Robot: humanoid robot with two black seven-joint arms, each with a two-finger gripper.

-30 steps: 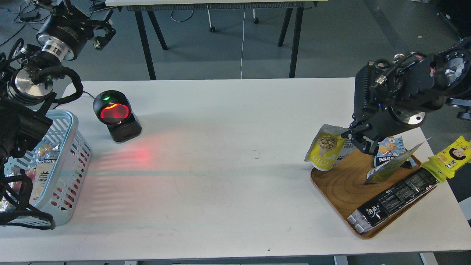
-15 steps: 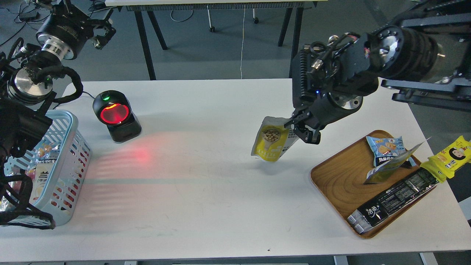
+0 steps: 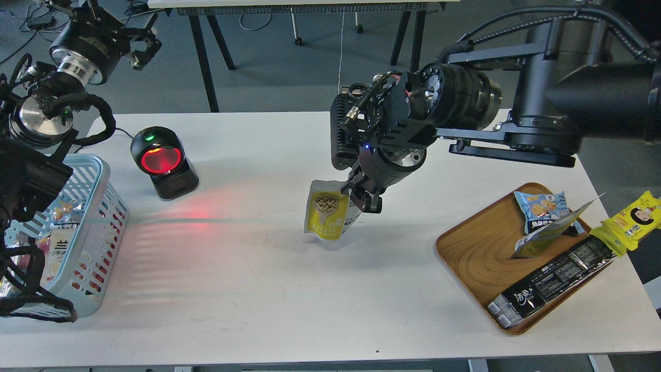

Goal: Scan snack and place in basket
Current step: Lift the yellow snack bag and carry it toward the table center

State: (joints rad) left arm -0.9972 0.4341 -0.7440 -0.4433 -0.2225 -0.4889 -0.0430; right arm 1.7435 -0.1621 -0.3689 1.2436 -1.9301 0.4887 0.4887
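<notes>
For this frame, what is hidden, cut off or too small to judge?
Head view only:
- Left gripper: small and dark, so open or shut is unclear.
- Basket: left side hidden behind the left arm; contents partly hidden.
- Snack: printed back faces away; front text too small.
- Yellow packet: cut off by the right edge.

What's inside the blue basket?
The basket holds several snack packets, seen over the rim and through the slots: one white with dark print, others pale with orange bits. My left arm covers the near part, so the number of packets there is hidden.
</notes>
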